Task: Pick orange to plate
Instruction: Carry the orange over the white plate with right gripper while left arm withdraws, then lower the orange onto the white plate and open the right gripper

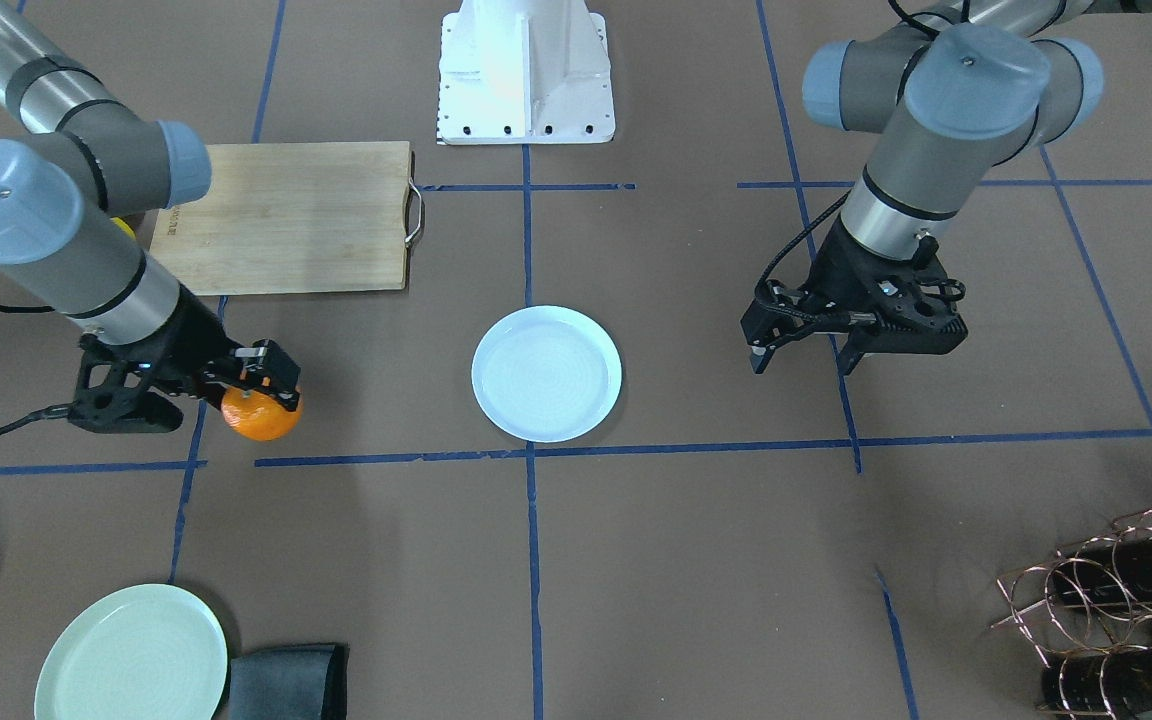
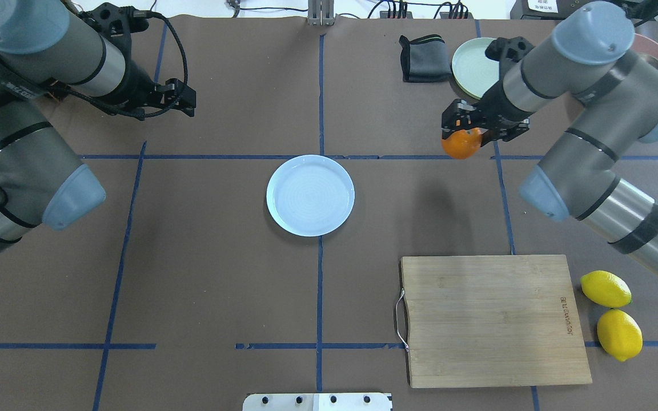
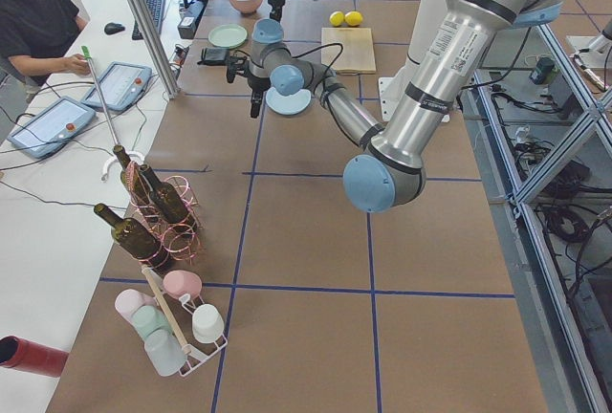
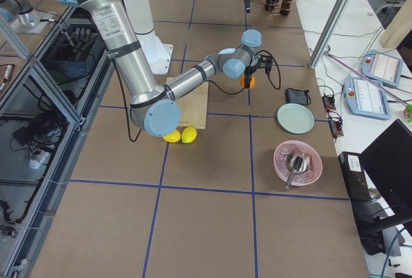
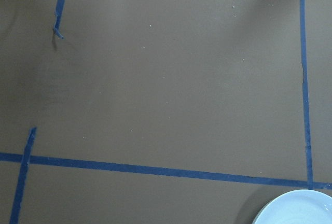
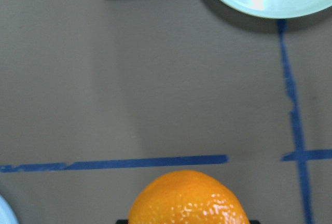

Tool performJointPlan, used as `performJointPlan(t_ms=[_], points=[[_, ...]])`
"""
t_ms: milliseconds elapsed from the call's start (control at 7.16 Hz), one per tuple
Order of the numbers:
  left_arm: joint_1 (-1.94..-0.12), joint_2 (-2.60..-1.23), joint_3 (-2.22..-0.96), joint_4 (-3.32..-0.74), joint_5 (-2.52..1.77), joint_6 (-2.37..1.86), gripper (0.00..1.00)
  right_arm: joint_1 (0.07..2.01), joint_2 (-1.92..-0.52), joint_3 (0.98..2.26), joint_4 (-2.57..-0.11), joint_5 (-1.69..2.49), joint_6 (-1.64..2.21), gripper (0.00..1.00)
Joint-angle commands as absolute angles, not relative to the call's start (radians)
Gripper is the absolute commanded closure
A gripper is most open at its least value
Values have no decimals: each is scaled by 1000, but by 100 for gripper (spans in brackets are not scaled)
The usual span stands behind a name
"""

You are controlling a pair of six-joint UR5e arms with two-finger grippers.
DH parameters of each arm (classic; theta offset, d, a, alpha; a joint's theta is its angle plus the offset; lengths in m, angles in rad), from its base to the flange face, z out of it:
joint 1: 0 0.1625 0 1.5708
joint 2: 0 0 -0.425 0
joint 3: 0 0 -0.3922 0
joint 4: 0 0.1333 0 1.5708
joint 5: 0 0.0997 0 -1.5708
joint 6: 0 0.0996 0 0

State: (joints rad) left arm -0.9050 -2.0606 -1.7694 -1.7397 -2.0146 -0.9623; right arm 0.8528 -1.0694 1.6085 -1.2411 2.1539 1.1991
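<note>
My right gripper (image 2: 466,134) is shut on the orange (image 2: 461,144), holding it above the brown table, well to the right of the plate in the overhead view. From the front the orange (image 1: 261,415) hangs under the same gripper (image 1: 271,385), left of the pale bluish-white plate (image 1: 546,373). The orange (image 6: 189,198) fills the bottom of the right wrist view. The plate (image 2: 310,195) lies bare at the table's centre. My left gripper (image 1: 804,352) hovers open and empty on the plate's other side; a slice of the plate's rim (image 5: 295,209) shows in the left wrist view.
A wooden cutting board (image 2: 492,319) lies near the robot's base on the right, with two lemons (image 2: 612,314) beside it. A pale green plate (image 2: 474,65) and a dark folded cloth (image 2: 423,58) sit at the far edge. A wire rack with bottles (image 1: 1126,610) stands far left.
</note>
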Motion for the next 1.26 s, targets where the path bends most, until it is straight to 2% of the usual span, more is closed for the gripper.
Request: performJointPlan(t_ms=[0, 279, 559, 699, 838, 978, 1118], points=[[-975, -1998, -1802, -1697, -2020, -712, 0, 717, -903, 1563, -1256, 2009, 1411, 100], [-1014, -1965, -1802, -1698, -2051, -646, 0, 617, -760, 1421, -1301, 1898, 1428, 100], [-1019, -1965, -1805, -1698, -2069, -646, 0, 537, -608, 1210, -1293, 1790, 1445, 100], [-1022, -1964, -1804, -1698, -2072, -646, 0, 534, -604, 1204, -1293, 1793, 1448, 100], [-1025, -1965, -1805, -1698, -2077, -652, 0, 534, -609, 1206, -1302, 1798, 1447, 31], [-1025, -1964, -1802, -1698, -2085, -652, 0, 535, -609, 1212, -1321, 1818, 1448, 0], [-1025, -1965, -1802, -1701, -2085, -646, 0, 544, -614, 1239, -1385, 1848, 1439, 0]])
